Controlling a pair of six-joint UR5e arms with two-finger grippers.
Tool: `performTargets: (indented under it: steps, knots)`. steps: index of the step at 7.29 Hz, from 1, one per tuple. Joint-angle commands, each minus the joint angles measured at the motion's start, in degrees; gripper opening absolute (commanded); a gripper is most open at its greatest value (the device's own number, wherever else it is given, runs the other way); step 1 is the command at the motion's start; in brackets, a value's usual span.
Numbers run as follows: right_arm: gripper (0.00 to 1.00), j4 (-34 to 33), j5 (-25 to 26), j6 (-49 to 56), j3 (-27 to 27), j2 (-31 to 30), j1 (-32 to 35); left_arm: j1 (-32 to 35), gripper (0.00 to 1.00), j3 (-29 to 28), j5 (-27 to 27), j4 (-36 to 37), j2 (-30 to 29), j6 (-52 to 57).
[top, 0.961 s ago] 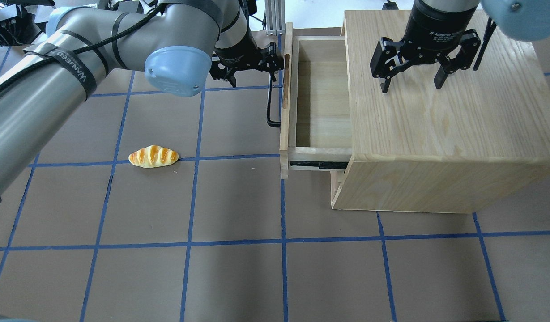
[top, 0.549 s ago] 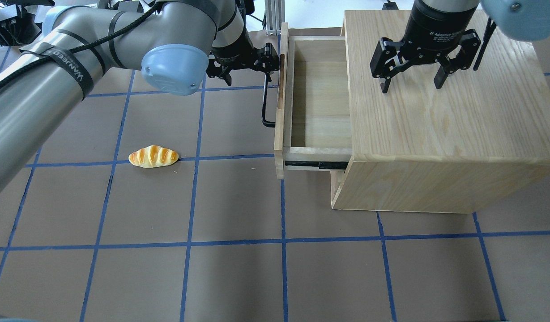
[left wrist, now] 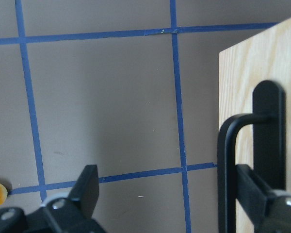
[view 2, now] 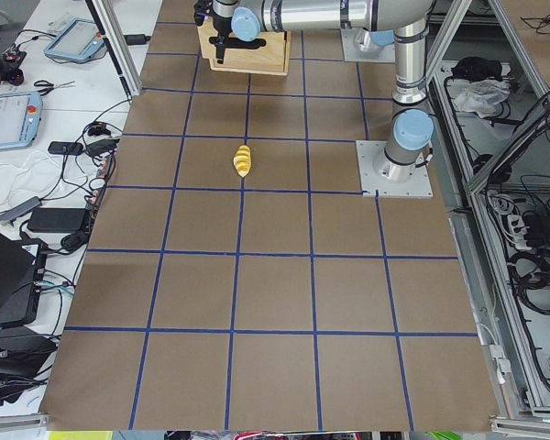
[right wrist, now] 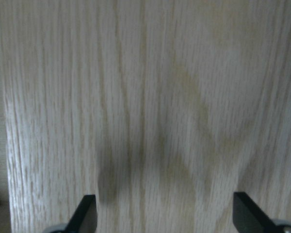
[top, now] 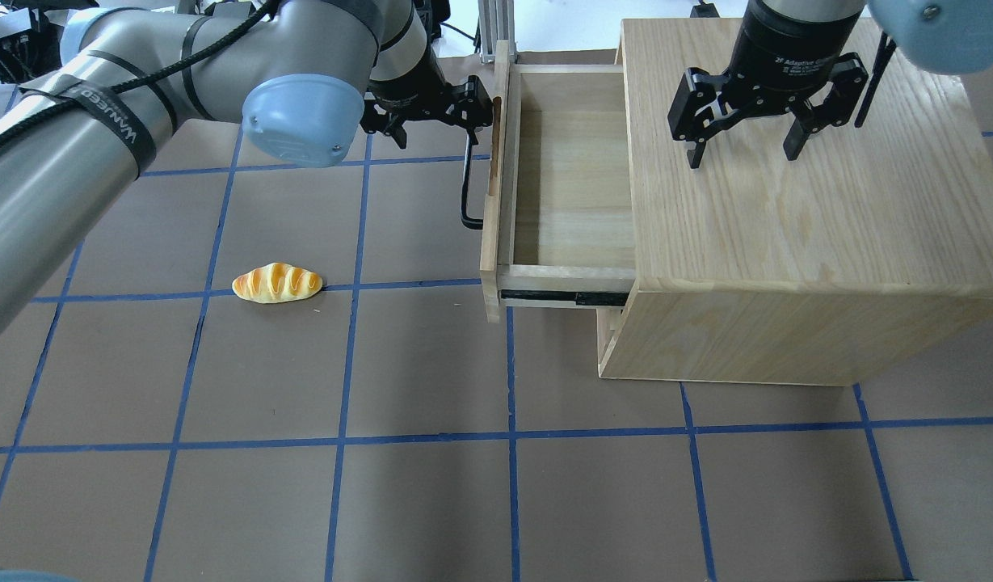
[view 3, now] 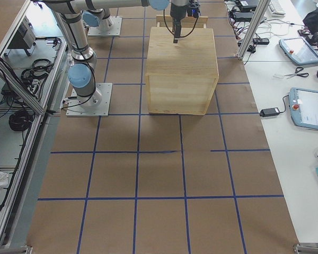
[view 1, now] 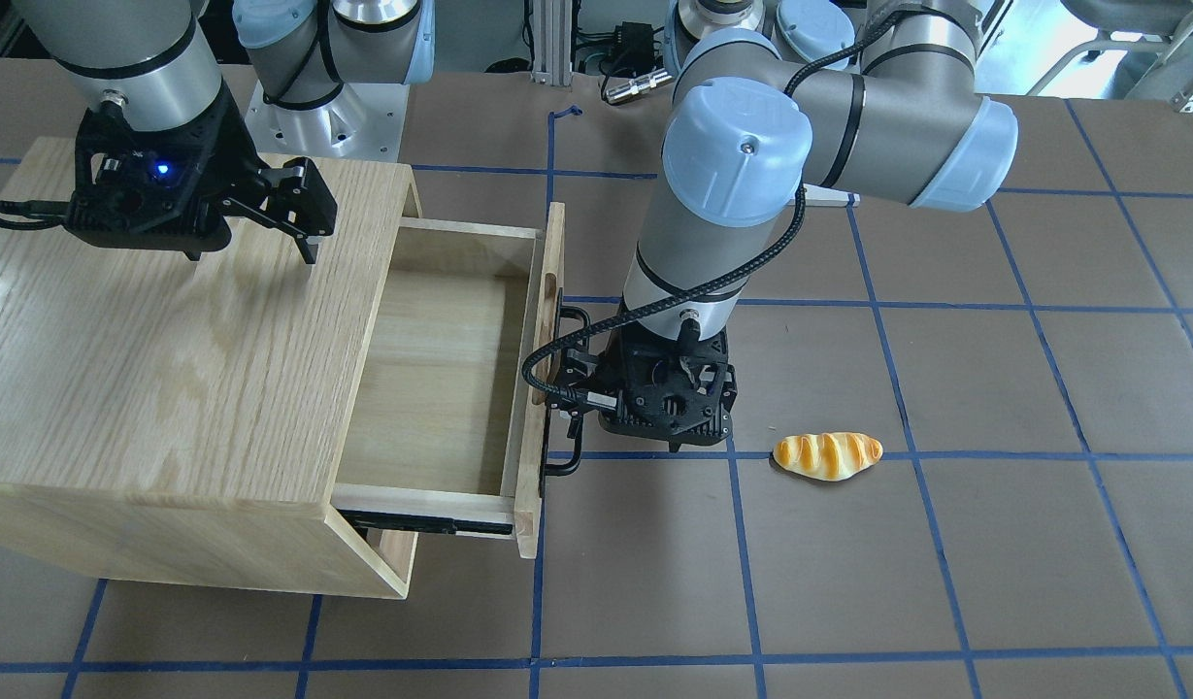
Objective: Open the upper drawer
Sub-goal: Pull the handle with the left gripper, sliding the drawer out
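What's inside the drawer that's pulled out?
The upper drawer shows only its bare, pale wood floor; nothing lies in the part that sticks out. Its back end sits under the cabinet, so that part cannot be seen.

A bread roll lies on the blue-gridded brown table, well apart from the wooden cabinet.

Overhead view: cabinet sits upper R of frame, upper drawer sticks out its L side; bread roll ctr-L on table.
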State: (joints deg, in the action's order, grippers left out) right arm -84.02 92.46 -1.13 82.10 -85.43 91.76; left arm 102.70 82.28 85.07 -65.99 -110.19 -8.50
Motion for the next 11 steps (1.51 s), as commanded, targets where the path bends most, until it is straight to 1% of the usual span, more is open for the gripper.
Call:
performTargets:
  steps: [1,5,11]
  knots:
    - [1.00,0.00,0.00,0.08,-0.01,0.00,0.00,-0.05,1.00,-0.10,0.10,0.07,-0.03,1.63]
    - [1.00,0.00,0.00,-0.01,0.07,0.00,0.00,-1.01,1.00,-0.01,0.36,0.07,0.06,3.83]
    - [1.00,0.00,0.00,0.08,0.07,0.00,0.00,-1.36,1.00,-0.01,0.71,-0.11,0.32,4.10]
